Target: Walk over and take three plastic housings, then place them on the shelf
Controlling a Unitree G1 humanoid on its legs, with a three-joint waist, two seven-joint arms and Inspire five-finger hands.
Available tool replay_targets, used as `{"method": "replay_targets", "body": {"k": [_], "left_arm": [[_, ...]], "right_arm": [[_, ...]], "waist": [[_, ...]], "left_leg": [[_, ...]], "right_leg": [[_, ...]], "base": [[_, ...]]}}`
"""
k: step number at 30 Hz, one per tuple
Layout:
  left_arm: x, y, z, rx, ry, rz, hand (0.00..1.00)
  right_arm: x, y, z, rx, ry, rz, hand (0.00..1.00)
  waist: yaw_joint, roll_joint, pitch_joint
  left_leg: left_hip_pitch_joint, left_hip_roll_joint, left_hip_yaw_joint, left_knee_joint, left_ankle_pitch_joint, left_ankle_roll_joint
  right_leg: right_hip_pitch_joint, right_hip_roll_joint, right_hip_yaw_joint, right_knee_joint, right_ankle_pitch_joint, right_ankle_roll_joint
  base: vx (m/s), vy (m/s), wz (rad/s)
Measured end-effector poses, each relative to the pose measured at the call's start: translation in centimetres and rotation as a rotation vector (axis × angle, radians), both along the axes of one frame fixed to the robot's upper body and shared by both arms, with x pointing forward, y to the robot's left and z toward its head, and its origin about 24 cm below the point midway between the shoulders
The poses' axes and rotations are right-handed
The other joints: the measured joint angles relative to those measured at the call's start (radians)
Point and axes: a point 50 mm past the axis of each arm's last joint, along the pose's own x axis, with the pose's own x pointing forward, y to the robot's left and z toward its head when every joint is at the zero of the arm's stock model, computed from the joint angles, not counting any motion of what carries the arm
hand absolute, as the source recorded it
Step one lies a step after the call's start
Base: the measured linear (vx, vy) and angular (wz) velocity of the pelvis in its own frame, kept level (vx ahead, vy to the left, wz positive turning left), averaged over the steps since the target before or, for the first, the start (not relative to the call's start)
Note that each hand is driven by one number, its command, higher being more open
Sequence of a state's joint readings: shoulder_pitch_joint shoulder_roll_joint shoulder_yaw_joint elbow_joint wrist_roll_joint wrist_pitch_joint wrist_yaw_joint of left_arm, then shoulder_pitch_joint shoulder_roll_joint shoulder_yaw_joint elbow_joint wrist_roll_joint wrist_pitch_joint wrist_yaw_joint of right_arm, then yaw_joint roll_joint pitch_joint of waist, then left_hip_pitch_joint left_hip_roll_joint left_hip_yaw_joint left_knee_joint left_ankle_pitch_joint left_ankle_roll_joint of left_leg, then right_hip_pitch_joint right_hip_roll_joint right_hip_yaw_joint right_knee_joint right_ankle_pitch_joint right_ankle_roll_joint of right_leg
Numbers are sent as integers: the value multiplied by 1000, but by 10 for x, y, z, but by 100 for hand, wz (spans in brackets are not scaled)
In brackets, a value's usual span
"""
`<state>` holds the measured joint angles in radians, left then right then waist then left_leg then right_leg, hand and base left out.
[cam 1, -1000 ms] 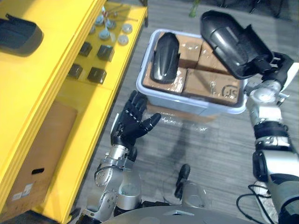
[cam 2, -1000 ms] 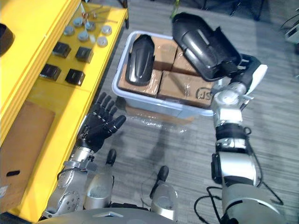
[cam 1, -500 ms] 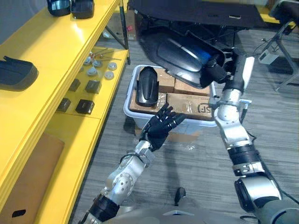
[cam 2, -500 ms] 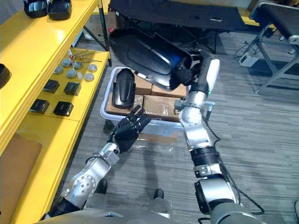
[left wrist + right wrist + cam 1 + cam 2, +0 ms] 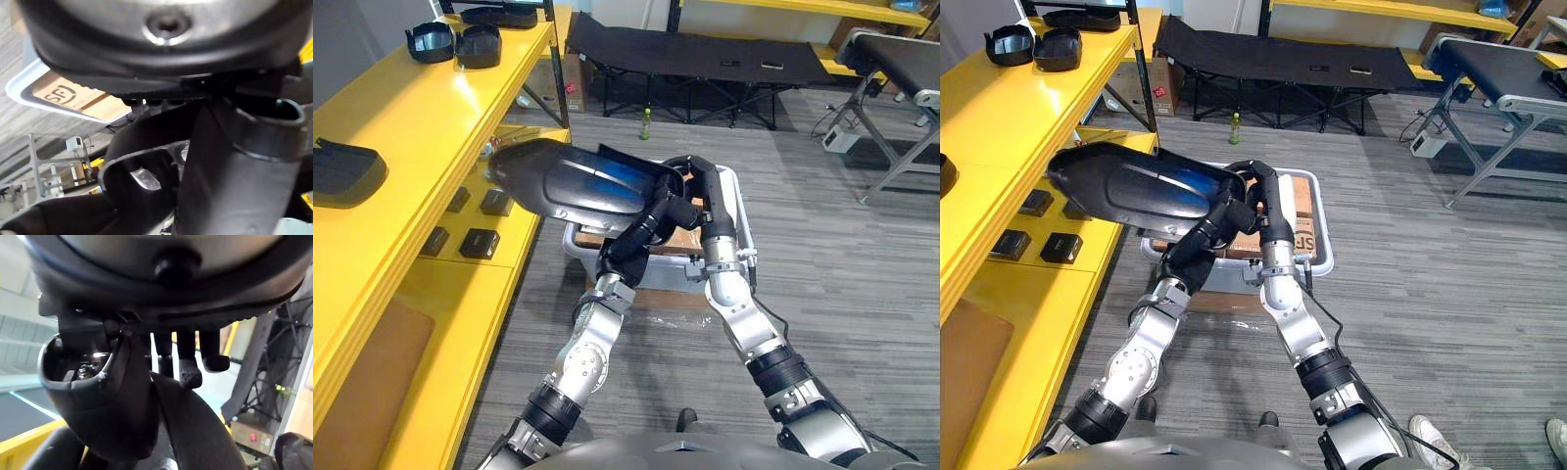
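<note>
A long glossy black plastic housing (image 5: 570, 182) hangs in the air between the bin and the yellow shelf (image 5: 421, 117), its nose toward the shelf's edge. My right hand (image 5: 693, 184) is shut on its rear end; the right wrist view shows fingers (image 5: 190, 366) hooked over the housing's rim (image 5: 122, 416). Coming up from below, my left hand (image 5: 639, 238) lies with straight fingers against the housing's underside (image 5: 220, 161). Another black housing (image 5: 344, 168) lies on the shelf's top board at the far left.
A pale bin (image 5: 745, 217) of cardboard boxes stands on the floor behind my arms. Small black blocks (image 5: 478, 242) sit on the lower shelf board, and dark parts (image 5: 460, 41) at the shelf's far end. A black cot (image 5: 705, 61) stands beyond. A person's shoe (image 5: 1425, 431) shows at lower right.
The camera has tilted up. My right arm has swung the housing left, from above the bin toward the shelf. My left hand has risen from the open air to its underside.
</note>
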<state>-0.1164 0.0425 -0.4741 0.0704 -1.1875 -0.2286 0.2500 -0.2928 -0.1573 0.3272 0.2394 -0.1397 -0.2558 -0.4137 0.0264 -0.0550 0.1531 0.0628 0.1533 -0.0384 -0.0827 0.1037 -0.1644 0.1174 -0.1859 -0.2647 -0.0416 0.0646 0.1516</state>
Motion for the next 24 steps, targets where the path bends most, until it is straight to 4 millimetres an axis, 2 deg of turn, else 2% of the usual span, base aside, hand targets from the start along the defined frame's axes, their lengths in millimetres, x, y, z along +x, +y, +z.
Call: {"method": "replay_targets", "body": {"k": [3,4,9,14,24], "left_arm": [[1,3,1,-72,11,47,100],[1,4,1,-76,8,59,0],[2,7,3,-108,38,160,0],[3,14,2,-122,73,229,0],[1,12,7,18,-17,212,0]], "right_arm": [[-2,5,-6,19,11,13,0],[-3,7,-7,30,11,17,0],[-10,13,-12,66,7,31,0],[-18,23,-14,103,-11,60,0],[-26,23,-16,190,-16,48,0]], "waist": [[2,-18,-16],[2,-24,-19],[1,-37,-28],[-3,-37,-30],[-7,-40,-41]], "left_leg": [[0,-1,-3,0,0,-1],[0,-1,-4,0,-1,-1],[2,-1,-12,0,-1,-1],[15,-1,-18,-1,-3,-4],[16,1,-19,0,-5,-7]], "right_leg": [[10,1,-4,-14,5,-1],[11,1,-6,-14,4,-1],[20,1,-14,-17,4,-1],[34,2,-26,-11,-6,-16],[28,5,-32,-12,-10,-22]], "base": [[0,-2,3],[0,0,0],[-9,-1,3],[-21,-2,4],[-6,0,1]]}}
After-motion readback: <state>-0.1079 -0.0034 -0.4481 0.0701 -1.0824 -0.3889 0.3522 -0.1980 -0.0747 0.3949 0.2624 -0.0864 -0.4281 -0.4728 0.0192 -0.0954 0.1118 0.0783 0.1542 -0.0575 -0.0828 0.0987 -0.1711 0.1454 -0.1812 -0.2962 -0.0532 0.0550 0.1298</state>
